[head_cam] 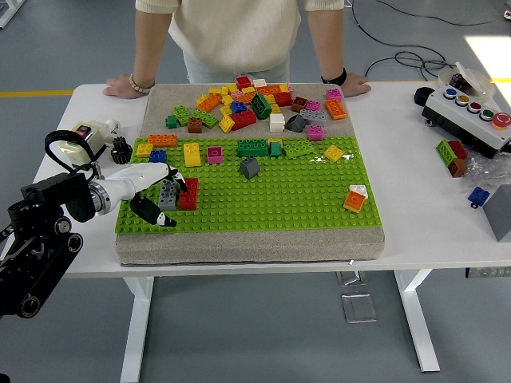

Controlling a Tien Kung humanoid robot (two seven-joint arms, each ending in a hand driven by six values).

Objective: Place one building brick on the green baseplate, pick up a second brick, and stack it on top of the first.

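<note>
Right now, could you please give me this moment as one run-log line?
left hand: open over grey brick | beside red brick on green baseplate | right hand: not in view | person: hands resting on table

Bright, even overhead light keeps the picture sharp, with only a soft shadow under the left hand (152, 195) and a sunlit glare patch far right beyond the worktop (415, 159).
</note>
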